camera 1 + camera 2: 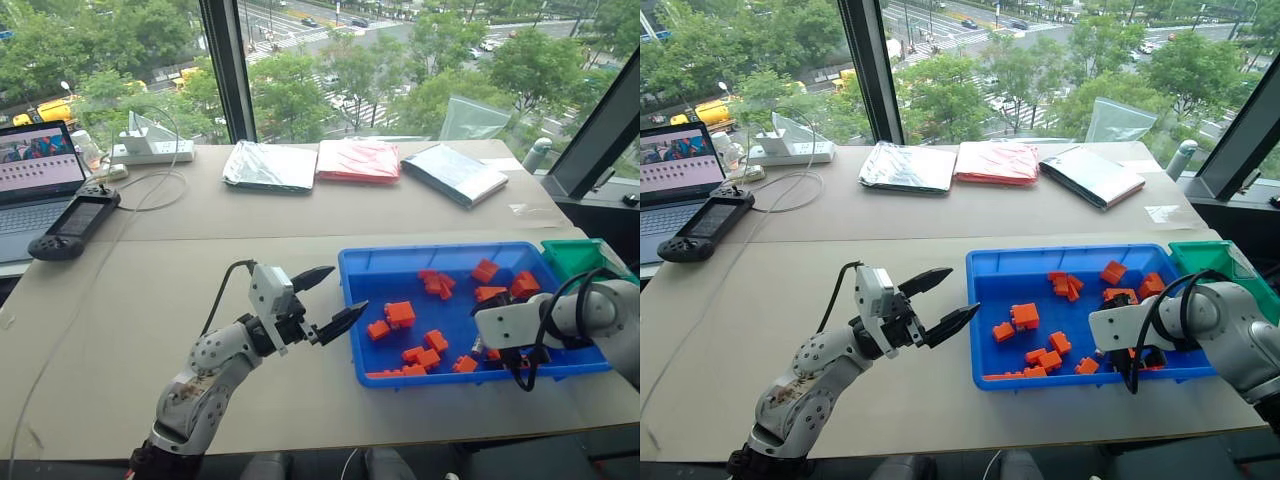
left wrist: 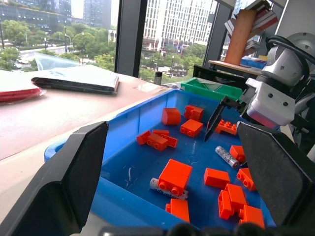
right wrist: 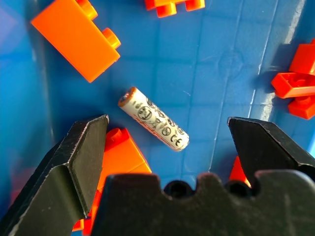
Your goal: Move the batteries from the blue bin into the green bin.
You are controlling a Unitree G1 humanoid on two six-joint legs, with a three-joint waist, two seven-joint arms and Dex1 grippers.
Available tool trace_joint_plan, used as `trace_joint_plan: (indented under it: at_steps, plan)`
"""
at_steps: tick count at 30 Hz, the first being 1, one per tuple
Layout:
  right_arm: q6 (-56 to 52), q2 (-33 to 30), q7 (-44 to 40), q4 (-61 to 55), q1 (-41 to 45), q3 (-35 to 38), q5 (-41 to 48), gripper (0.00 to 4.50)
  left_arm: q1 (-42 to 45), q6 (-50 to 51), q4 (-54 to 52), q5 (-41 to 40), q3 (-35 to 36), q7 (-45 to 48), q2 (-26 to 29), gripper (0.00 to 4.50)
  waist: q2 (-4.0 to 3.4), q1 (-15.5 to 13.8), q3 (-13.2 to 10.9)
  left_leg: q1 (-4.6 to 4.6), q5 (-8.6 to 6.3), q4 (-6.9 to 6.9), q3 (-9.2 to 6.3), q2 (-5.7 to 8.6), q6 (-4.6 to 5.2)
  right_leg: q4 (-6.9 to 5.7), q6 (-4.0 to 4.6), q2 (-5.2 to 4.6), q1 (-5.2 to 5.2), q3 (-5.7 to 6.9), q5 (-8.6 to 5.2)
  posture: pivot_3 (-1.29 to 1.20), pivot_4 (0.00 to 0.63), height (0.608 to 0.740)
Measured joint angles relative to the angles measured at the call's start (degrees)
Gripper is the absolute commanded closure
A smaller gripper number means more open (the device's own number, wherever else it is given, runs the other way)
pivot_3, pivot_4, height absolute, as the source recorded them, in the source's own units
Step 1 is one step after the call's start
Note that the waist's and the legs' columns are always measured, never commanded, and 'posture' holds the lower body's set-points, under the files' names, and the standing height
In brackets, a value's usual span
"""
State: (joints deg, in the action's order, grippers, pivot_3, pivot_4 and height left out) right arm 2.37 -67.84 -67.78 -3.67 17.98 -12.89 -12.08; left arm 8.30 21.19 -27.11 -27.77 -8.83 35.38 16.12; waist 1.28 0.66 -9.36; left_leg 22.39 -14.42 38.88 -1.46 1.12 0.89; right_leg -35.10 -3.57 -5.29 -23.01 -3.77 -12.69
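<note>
Right pincer over a battery in the tray

My right pincer (image 3: 167, 142) hangs spread above a slim grey-silver cylindrical battery (image 3: 153, 118) lying in the shallow bright blue plastic bin's (image 1: 440, 375) right part; left pincer (image 1: 328, 298) spread, beside the bin's left rim.

A beige table (image 1: 200, 330) carries the blue bin (image 1: 360, 262) at its right, with the green bin (image 1: 580, 258) touching its far right corner. Along the back lie 3 flat pouches (image 1: 362, 160), a power strip (image 1: 152, 151), a laptop (image 1: 35, 185) and a black handheld controller (image 1: 72, 226).

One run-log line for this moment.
right gripper: open over battery in blue bin | left gripper: open, empty | green bin
</note>
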Motion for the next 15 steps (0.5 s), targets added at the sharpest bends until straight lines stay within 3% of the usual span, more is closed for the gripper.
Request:
trace_joint_plan:
  at_steps: [3, 4, 5, 15]
  plan:
    - [1.2, 1.0, -1.1, 0.9, 1.3, -0.4, -0.6, 0.01, 0.0, 0.0, 0.0, 0.0, 0.0, -0.1, 0.0, 0.0, 0.0, 0.1, 0.0, -0.06, 0.0, -0.01, 0.0, -0.02, 0.0, -0.02, 0.01, 0.03, 0.02, 0.0, 0.01, 0.0, 0.15, 0.74]
    - [1.4, 1.2, -1.7, 1.1, 1.6, -0.6, -0.8, 0.52, 0.0, 0.0, 0.0, 0.1, 0.0, -0.2, 0.0, 0.0, 0.01, 0.1, 0.0, -0.07, 0.0, -0.01, 0.0, -0.02, 0.0, -0.02, 0.02, 0.03, 0.03, 0.0, 0.01, 0.0, 0.15, 0.74]
    - [1.8, 1.3, -2.2, 1.5, 1.8, -0.8, -0.9, 0.71, 0.0, 0.0, 0.0, 0.1, 0.0, -0.2, 0.0, 0.0, 0.01, 0.1, 0.0, -0.08, 0.0, -0.01, 0.0, -0.02, 0.0, -0.02, 0.02, 0.03, 0.04, 0.0, 0.01, 0.0, 0.15, 0.74]
    - [3.5, 3.4, -6.0, 2.8, 3.2, -2.3, -1.4, 4.17, -0.1, 0.0, 0.0, 0.6, 0.0, -0.6, 0.0, 0.0, 0.04, 0.1, 0.0, -0.12, 0.0, 0.0, -0.01, -0.02, 0.0, -0.03, 0.03, 0.02, 0.08, 0.0, 0.02, 0.0, 0.15, 0.74]
